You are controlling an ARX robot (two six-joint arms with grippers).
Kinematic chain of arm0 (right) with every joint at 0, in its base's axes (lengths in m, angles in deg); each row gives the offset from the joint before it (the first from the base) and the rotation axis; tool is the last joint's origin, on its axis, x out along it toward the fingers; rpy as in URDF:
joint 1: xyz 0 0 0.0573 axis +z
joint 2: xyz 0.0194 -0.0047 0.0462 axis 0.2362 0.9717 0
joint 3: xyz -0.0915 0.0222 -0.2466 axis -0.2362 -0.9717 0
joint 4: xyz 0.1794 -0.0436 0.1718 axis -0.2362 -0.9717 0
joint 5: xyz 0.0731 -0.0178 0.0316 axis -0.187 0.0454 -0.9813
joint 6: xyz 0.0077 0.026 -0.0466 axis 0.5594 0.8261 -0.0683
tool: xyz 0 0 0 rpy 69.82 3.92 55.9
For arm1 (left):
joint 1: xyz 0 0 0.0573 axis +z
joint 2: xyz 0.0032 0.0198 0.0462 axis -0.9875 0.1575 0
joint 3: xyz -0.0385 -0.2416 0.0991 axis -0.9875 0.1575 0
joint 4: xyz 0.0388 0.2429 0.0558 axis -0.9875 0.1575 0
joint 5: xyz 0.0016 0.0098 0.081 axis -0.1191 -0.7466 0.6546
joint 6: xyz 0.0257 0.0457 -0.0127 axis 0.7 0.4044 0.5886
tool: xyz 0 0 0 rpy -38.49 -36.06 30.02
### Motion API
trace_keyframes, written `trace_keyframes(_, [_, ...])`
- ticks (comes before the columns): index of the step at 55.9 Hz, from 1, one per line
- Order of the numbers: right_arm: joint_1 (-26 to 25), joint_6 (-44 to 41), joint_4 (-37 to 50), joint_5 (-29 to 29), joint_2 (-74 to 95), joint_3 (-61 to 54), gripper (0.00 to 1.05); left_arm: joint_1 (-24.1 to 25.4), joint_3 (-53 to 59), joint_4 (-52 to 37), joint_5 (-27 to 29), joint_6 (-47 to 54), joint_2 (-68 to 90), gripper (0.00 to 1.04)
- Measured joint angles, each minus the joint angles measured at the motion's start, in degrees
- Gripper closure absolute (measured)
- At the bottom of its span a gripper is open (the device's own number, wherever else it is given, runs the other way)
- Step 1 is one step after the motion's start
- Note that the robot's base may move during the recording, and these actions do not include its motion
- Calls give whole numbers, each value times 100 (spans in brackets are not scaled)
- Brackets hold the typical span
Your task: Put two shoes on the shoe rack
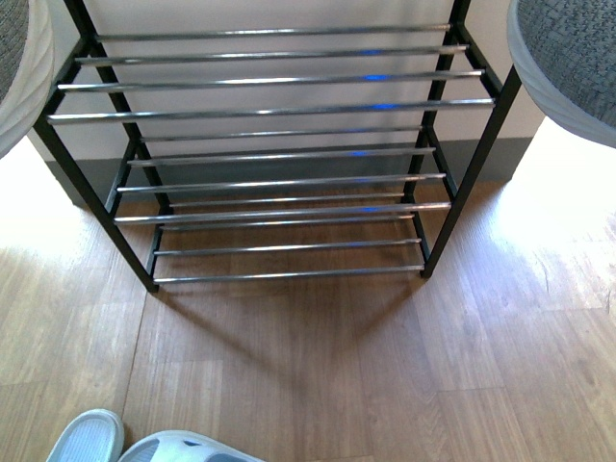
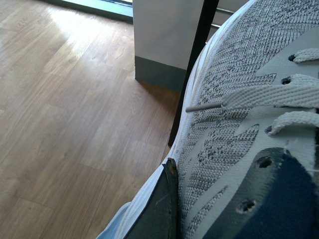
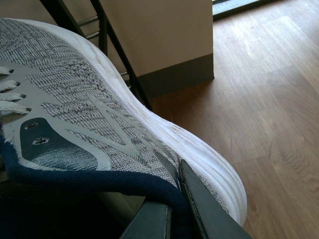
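My left pincer (image 2: 168,199) is closed on the rim of one grey knit lace-up sneaker (image 2: 234,124) with a white rubber sole. My right pincer (image 3: 177,206) clamps the dark padded collar of the second grey sneaker (image 3: 84,99). Both hang high, either side of the black-framed shoe rack (image 1: 269,110) with shiny chrome rods. I judge this is the carrying step. Next I must lower them flat onto the round, probably slippery rods.
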Motion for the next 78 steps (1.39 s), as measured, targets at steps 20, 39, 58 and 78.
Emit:
trace_keyframes(20, [0,0,0,-2,0,0,103,0,0,0,-4,-2,0,103])
trace_keyframes(39, [0,0,0,-2,-2,0,103,0,-2,0,7,0,0,103])
trace_keyframes(58, [55,-61,1353,-654,208,-195,103,0,-2,0,4,0,0,103])
trace_keyframes(78, [2365,1113,-107,990,1567,2197,103,0,-2,0,-7,0,0,103])
